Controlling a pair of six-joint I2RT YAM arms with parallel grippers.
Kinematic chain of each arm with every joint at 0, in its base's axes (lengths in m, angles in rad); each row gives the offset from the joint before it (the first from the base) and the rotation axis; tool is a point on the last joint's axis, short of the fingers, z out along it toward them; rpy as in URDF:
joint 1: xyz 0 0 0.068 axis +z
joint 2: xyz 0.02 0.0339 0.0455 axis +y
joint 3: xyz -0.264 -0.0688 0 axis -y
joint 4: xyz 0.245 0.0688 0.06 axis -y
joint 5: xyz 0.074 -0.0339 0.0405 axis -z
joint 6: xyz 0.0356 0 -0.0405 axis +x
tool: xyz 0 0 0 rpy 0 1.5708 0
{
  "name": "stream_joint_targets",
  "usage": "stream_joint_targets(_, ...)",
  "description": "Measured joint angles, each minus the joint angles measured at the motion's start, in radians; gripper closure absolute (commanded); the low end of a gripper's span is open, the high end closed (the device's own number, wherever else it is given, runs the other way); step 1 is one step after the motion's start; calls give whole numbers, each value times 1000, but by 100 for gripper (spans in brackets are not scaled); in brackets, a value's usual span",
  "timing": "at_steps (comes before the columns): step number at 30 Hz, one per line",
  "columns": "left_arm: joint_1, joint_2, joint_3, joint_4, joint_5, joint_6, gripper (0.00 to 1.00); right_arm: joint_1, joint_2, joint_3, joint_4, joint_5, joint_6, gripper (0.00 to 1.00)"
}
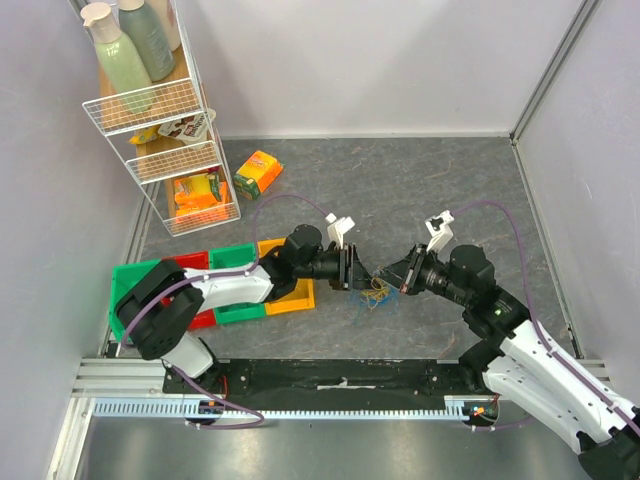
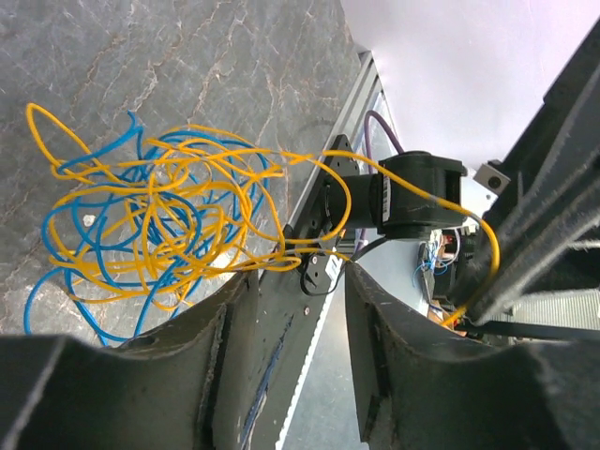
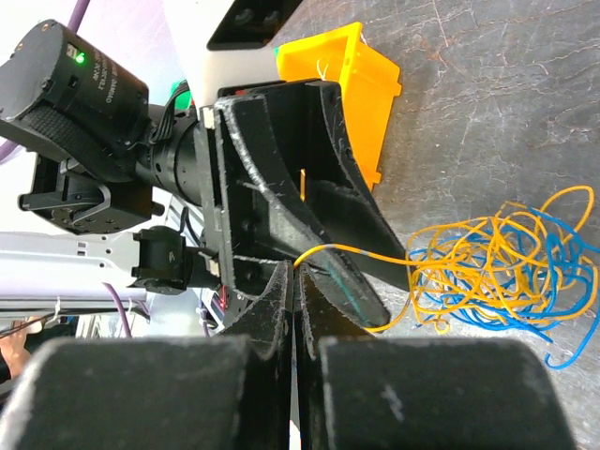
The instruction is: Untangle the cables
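Two grippers meet low over the grey marbled counter (image 1: 430, 190). On the left, my left gripper (image 1: 351, 270) hangs with its jaws spread and a yellow strand between them. It sits close to the bunch, I judge so that it can take that strand. Between the two, on the counter, lies the tangle of thin yellow and blue wire cables (image 1: 376, 295), not yet separated. On the right, my right gripper (image 3: 295, 274) is pinched closed on one yellow strand (image 3: 352, 251) that runs out of the tangle, a hold for teasing it free.
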Motion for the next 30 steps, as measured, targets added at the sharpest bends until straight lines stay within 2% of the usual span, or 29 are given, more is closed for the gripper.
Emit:
stream_joint_targets(3, -1, 18, 21, -14, -20, -1, 63, 0, -11, 0, -3, -5, 2, 100)
stream_joint_targets(7, -3, 34, 42, -40, -61, 0, 79, 0, -32, 10, -30, -6, 1, 100)
stream_joint_targets(9, -4, 34, 48, -63, -82, 2, 90, 0, -43, 21, -60, 2, -6, 100)
stream_joint_targets(10, -4, 34, 51, -80, -95, 4, 98, 0, -51, 31, -80, 11, -14, 100)
stream_joint_targets(14, -4, 32, 56, -147, -161, 47, 98, 0, -67, 132, -199, 68, -66, 100)
stream_joint_targets(19, -4, 3, 39, -238, -255, 120, 98, 0, -43, 451, -343, 151, -183, 100)
stream_joint_targets(24, -4, -53, -10, -264, -311, 162, 98, 0, -23, 717, -408, 253, -300, 100)
stream_joint_targets(27, -4, -92, -28, -279, -324, 182, 98, 0, -25, 773, -433, 325, -355, 100)
stream_joint_targets(30, -4, -174, -37, -319, -326, 212, 98, 0, -18, 760, -485, 423, -395, 100)
